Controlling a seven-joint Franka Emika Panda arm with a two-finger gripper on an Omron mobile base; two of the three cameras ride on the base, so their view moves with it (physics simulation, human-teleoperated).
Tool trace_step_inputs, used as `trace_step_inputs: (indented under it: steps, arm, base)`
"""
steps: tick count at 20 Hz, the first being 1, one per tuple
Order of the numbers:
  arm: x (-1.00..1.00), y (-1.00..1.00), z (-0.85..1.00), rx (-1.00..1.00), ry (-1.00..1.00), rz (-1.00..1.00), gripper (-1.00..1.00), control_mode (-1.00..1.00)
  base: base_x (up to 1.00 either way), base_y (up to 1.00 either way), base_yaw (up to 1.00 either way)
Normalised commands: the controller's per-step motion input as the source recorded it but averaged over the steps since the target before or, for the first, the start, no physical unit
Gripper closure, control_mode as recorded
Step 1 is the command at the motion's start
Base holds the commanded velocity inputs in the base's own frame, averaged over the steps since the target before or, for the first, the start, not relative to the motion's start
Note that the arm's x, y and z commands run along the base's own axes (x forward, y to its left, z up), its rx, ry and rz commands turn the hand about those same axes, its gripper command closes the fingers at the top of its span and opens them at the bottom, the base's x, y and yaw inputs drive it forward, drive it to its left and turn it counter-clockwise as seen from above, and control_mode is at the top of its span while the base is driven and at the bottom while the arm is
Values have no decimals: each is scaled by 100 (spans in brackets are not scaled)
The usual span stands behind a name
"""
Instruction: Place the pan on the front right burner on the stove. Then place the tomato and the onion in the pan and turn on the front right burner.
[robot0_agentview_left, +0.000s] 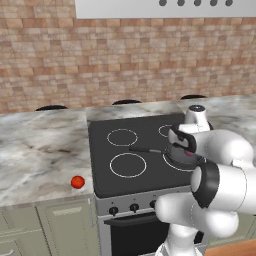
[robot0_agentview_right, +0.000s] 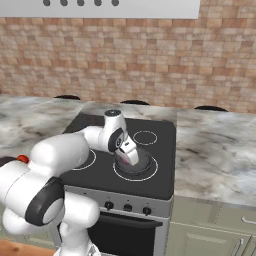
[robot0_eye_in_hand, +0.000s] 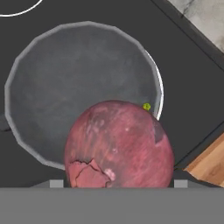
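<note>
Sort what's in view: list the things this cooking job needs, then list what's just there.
Job: pan on the front right burner; onion in the pincer; tomato on the counter; stove.

Bystanders: brick wall; cabinets; range hood.

From my station I see the arm (robot0_agentview_left: 220, 175) built of rounded, glossy white shells, each segment bulbous and smooth. Dark grey to black bands ring the joints between the shells. A grey end cap (robot0_agentview_right: 113, 113) closes one upper joint housing, and the wrist section carries a dark panel
</note>
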Motion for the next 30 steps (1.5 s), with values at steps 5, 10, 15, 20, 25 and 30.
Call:
trace_step_inputs:
  steps: [5,10,15,20,25,30]
  arm:
    - [13,0,-10,0,0,2,100,-100]
    - [10,0,-13,0,0,2,100,-100]
    - [9,0,-20,0,0,2,100,-100]
    - [9,0,-18,0,0,2,100,-100]
    - [9,0,-18,0,0,2,100,-100]
    - [10,0,-19,0,0,3,100,-100]
  base:
    - [0,0,0]
    - [0,0,0]
    - [0,0,0]
    - [0,0,0]
    - [0,0,0]
    - [0,0,0]
